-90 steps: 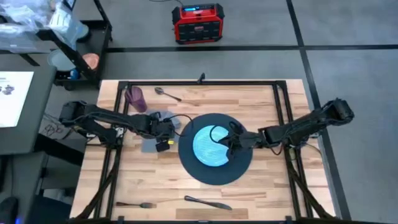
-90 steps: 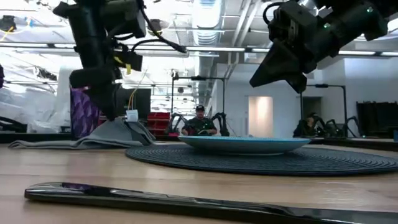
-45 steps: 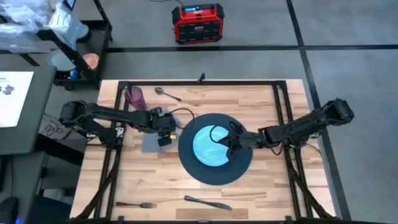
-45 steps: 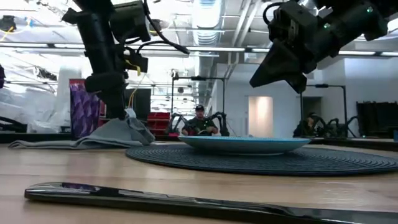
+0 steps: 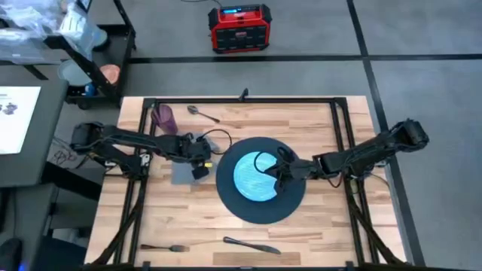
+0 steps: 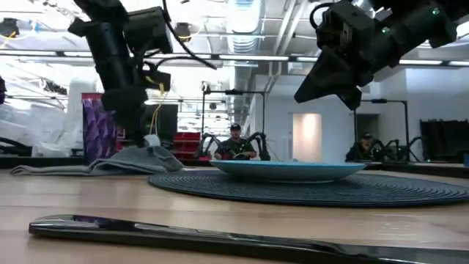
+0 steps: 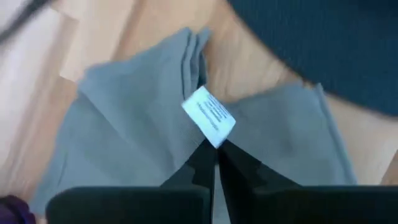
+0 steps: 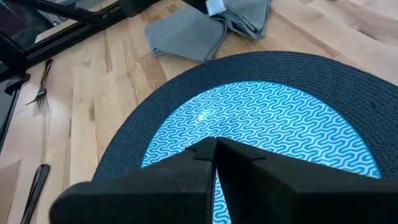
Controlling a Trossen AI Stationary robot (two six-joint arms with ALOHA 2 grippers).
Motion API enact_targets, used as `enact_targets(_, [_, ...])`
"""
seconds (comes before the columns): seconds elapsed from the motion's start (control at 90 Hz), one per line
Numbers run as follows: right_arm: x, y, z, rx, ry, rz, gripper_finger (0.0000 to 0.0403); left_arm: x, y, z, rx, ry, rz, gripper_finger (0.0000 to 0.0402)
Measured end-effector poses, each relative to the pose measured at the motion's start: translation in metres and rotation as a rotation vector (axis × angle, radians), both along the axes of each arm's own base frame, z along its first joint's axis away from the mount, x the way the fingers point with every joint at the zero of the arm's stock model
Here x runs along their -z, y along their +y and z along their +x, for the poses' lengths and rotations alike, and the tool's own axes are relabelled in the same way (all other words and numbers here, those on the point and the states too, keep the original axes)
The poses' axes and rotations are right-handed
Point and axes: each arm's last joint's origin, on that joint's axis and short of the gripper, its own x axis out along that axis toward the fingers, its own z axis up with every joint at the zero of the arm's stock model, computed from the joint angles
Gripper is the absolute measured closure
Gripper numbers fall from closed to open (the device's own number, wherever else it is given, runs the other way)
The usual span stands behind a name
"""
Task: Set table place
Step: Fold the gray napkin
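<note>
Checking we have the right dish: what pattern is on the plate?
Light blue with white wavy lines on the plate; right wrist view shows it best.

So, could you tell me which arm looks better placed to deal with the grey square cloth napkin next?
Left, probably. The left gripper sits directly on the bunched grey cloth napkin, fingers closed on its fabric by the white tag. The right gripper hovers shut above the light blue round plate, across the round dark mat.

Round dark navy place (image 5: 228, 197) flat on light-wood table (image 5: 316, 233)
</note>
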Motion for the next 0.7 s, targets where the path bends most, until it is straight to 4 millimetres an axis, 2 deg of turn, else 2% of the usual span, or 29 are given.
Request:
enact_targets(0.189, [0.0,0.0,0.0,0.0,0.0,0.0,0.0403,-0.019,0.0,-0.02,-0.158,-0.055,0.006,0.0401])
enact_targets(0.344, [0.0,0.0,0.0,-0.008,0.001,0.004,0.0403,-0.027,-0.001,-0.039,-0.327,-0.052,-0.023,0.0401])
enact_targets(0.544, [0.0,0.0,0.0,-0.011,0.002,0.007,0.0403,-0.008,-0.003,-0.055,-0.453,-0.002,-0.054,0.0401])
enact_targets(0.7, [0.0,0.0,0.0,-0.012,0.002,0.007,0.0403,0.003,-0.007,-0.052,-0.437,-0.074,-0.067,0.0399])
